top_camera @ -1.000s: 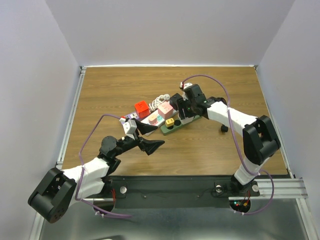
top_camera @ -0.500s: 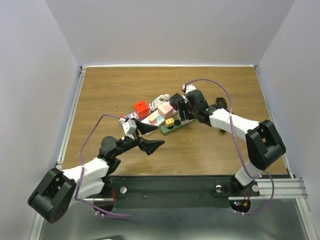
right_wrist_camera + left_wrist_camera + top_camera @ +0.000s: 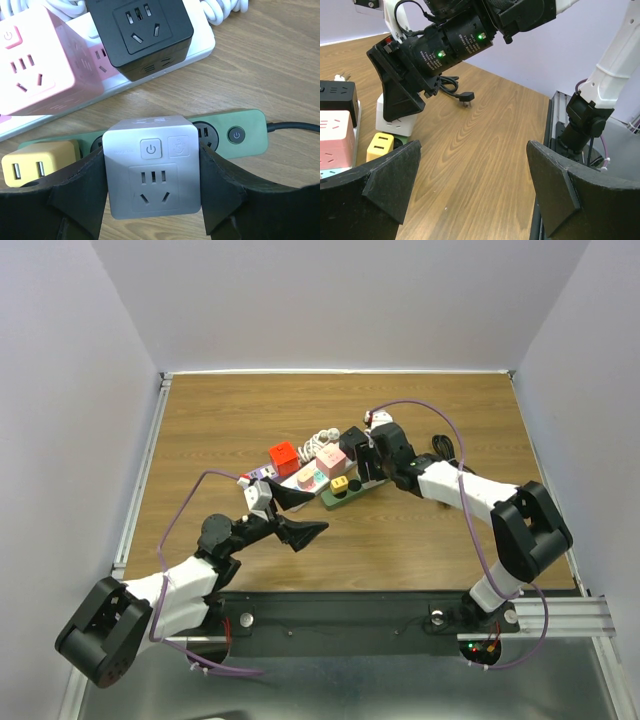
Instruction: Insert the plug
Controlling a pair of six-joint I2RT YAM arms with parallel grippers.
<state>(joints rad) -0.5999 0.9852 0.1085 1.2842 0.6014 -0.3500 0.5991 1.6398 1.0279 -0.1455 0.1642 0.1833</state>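
Pinching the white plastic cube plug (image 3: 152, 170) between its 2 fingers, the right gripper (image 3: 152, 200) holds it over the green plastic power strip (image 3: 247, 135). The left gripper (image 3: 472, 170) stands spread wide above the brown wooden tabletop (image 3: 490, 125).

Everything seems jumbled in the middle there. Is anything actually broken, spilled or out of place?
Nothing looks broken or spilled. The only stray item is a black cable whose plug end lies loose on the wood, near the right claw that grips the white cube over the green strip.
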